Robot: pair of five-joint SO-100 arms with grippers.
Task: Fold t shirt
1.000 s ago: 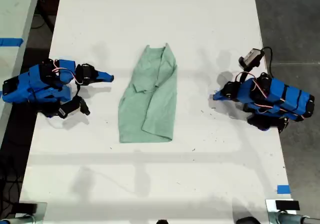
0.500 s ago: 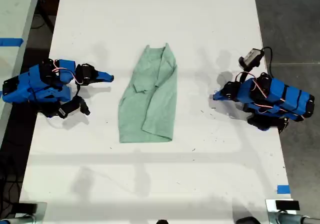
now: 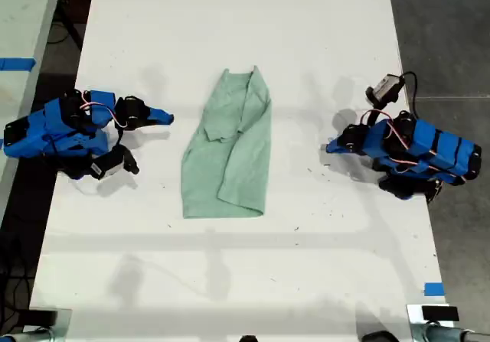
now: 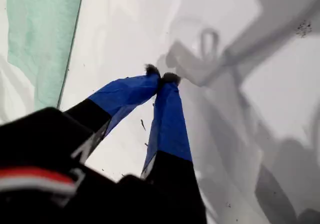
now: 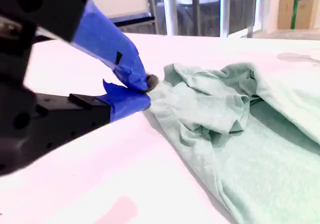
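Lying mid-table (image 3: 321, 21), the t shirt (image 3: 230, 154) is folded lengthwise, its long axis running up and down the exterior view, narrow collar end pointing toward that view's top, wide hem toward the bottom. Bare table surface is showing on all sides of the t shirt. My first gripper (image 4: 161, 76) is resting apart from the t shirt, jaws closed on nothing. My second gripper (image 5: 146, 88) is sitting just beside the t shirt's edge, jaws pressed together, empty.
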